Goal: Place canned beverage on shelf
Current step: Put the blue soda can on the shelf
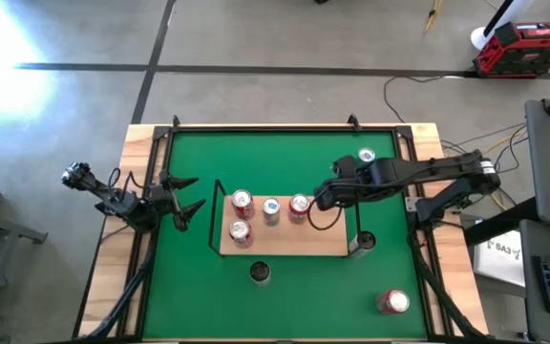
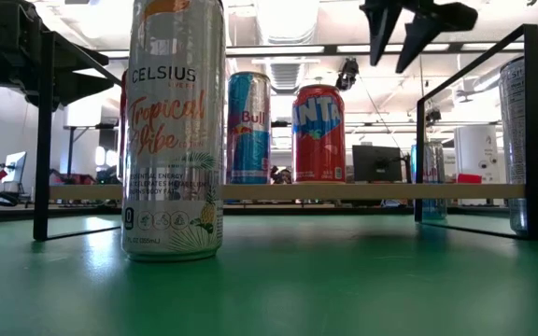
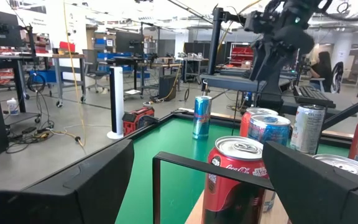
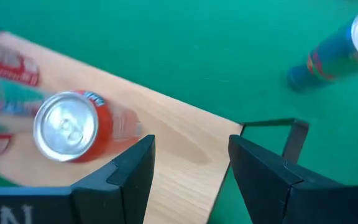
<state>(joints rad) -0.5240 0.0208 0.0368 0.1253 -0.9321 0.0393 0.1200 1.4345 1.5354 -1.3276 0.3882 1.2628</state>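
The right hand [image 1: 321, 199] hovers over the shelf [image 1: 327, 244], fingers spread and empty, just beside the upright orange can [image 1: 300, 204] standing there. The left hand [image 1: 185, 199] waits spread off the shelf's left end.

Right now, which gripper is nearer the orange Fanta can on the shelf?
Right. The right gripper hangs over the shelf just beside the Fanta can; the left gripper waits off the shelf's far end, beyond the other cans.
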